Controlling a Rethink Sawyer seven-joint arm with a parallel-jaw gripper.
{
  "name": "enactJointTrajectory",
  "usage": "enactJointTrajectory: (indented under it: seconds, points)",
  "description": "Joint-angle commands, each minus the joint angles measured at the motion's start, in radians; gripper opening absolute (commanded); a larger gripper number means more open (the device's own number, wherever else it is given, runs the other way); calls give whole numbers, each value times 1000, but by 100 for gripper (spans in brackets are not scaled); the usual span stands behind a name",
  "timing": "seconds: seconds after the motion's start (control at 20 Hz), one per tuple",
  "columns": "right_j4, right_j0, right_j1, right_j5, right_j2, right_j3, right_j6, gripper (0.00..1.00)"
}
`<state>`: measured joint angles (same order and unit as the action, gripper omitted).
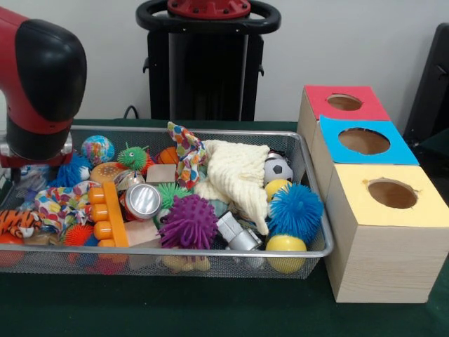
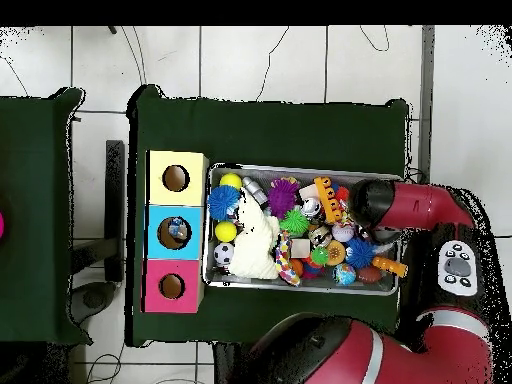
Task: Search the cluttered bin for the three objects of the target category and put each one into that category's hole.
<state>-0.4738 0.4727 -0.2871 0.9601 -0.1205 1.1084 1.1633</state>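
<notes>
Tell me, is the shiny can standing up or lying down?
Lying down. The can rests on its side in the bin, its round silver end facing the front camera.

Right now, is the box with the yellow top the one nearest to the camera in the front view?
Yes, the yellow-topped box stands at the front of the row, with the blue-topped box and the red-topped box behind it.

Red arm (image 1: 38, 77) low, bent, tool hidden

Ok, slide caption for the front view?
Sawyer arm over a wire bin of toys, beside three holed boxes.
</notes>
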Motion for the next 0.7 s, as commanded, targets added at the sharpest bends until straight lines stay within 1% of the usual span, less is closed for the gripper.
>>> enactJointTrajectory:
  seconds: [0.05, 0.2, 0.4, 0.45, 0.7]
  points:
    - [9, -53, -23, 120, 17, 46, 69, 100]
    - [15, -67, -33, 107, 16, 68, 78, 100]
    - [27, -83, -25, 96, 22, 69, 95, 100]
    - [26, -65, -26, 101, 22, 55, 74, 100]
    - [25, -52, -20, 93, 22, 45, 64, 100]
